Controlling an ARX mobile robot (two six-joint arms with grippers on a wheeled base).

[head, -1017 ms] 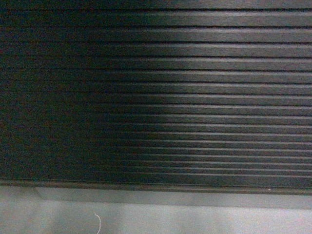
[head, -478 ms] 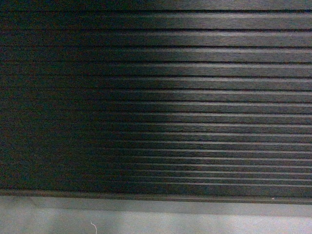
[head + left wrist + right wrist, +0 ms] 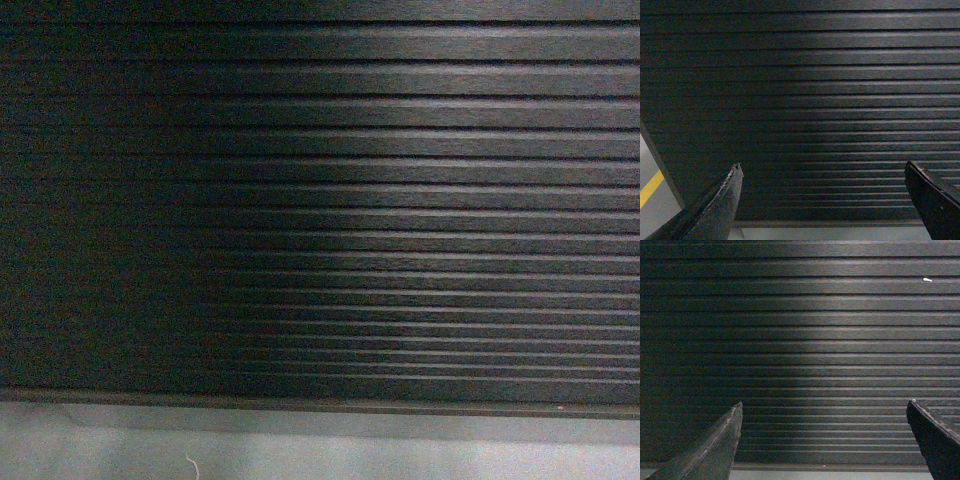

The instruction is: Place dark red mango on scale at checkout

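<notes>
The ribbed dark front panel of the checkout (image 3: 380, 200) fills the head view, and it also fills the left wrist view as the checkout (image 3: 805, 90) and the right wrist view as the checkout (image 3: 805, 340). The dark red mango and the scale are out of view. My left gripper (image 3: 822, 172) is open, its dark fingers wide apart with nothing between them. My right gripper (image 3: 824, 410) is open too and holds nothing. Neither gripper shows in the head view.
A grey plinth and floor strip (image 3: 400, 450) runs below the panel, with a small white thread (image 3: 190, 466) on it. A yellow floor line (image 3: 649, 189) shows at the left. A small white mark (image 3: 927, 279) sits on the panel.
The head view has shifted slightly: the bottom edge of the panel and the white thread sit lower in frame than a second ago. Since half a second ago nothing has moved.
</notes>
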